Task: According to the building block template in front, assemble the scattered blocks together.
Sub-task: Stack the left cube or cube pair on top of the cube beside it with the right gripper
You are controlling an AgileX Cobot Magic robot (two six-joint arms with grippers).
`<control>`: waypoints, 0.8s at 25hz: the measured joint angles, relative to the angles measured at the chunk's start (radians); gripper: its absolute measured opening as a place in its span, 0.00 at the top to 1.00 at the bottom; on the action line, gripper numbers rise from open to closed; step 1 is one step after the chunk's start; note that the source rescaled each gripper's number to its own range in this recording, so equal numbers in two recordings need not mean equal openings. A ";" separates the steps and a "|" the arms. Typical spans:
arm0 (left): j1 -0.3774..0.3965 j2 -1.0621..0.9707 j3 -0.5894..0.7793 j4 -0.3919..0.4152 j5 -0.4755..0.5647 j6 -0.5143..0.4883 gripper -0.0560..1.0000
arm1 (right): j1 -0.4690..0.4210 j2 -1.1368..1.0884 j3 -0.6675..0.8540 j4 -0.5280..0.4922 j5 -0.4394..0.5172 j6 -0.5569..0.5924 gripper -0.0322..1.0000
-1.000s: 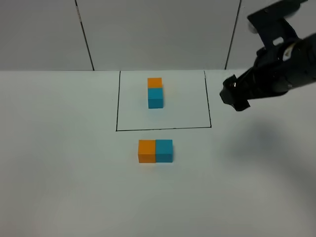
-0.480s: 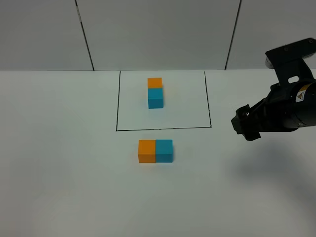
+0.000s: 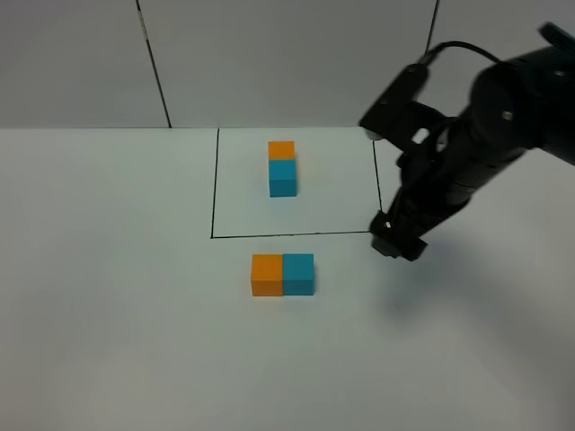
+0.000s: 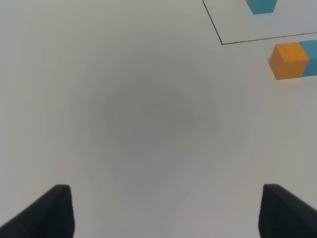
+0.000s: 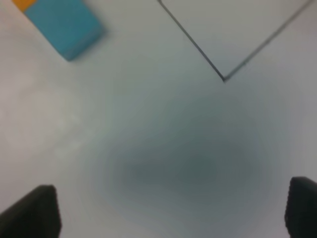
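The scattered blocks (image 3: 283, 275) near right hand (image 3: 395, 244)

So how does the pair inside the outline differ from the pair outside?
The template pair sits inside the black outline, orange behind blue; the loose pair lies outside it, orange left of blue. The template pair looks slightly smaller. Both are an orange cube touching a cyan-blue one.
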 joint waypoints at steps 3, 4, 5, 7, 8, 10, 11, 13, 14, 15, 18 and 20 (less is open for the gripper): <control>0.000 0.000 0.000 0.000 0.000 0.000 0.27 | 0.062 0.145 -0.181 0.000 0.070 -0.090 0.14; 0.000 0.000 0.000 0.000 0.000 0.000 0.27 | 0.082 0.196 -0.232 0.000 0.097 -0.119 0.14; 0.000 0.000 0.000 0.000 0.000 0.000 0.27 | 0.100 0.247 -0.280 0.000 0.121 -0.139 0.14; 0.000 0.000 0.000 0.000 0.000 0.000 0.27 | 0.129 0.332 -0.388 0.000 0.170 -0.183 0.14; 0.000 0.000 0.000 0.000 0.000 0.000 0.27 | 0.144 0.373 -0.422 -0.001 0.192 -0.206 0.14; 0.000 0.000 0.000 0.000 0.000 0.000 0.27 | 0.163 0.436 -0.487 -0.001 0.219 -0.246 0.14; 0.000 0.000 0.000 0.000 0.000 0.000 0.27 | 0.169 0.460 -0.508 0.002 0.226 -0.262 0.14; 0.000 0.000 0.000 0.000 0.000 0.000 0.27 | 0.177 0.507 -0.538 0.002 0.235 -0.288 0.14; 0.000 0.000 0.000 0.000 0.000 0.000 0.27 | 0.177 0.524 -0.544 0.002 0.236 -0.297 0.14; 0.000 0.000 0.000 0.000 0.000 0.000 0.27 | 0.178 0.537 -0.546 0.002 0.236 -0.307 0.14; 0.000 0.000 0.000 0.000 0.000 0.000 0.27 | 0.178 0.565 -0.548 -0.002 0.231 -0.326 0.14; 0.000 0.000 0.000 0.000 0.000 0.000 0.27 | 0.178 0.582 -0.549 -0.001 0.213 -0.328 0.15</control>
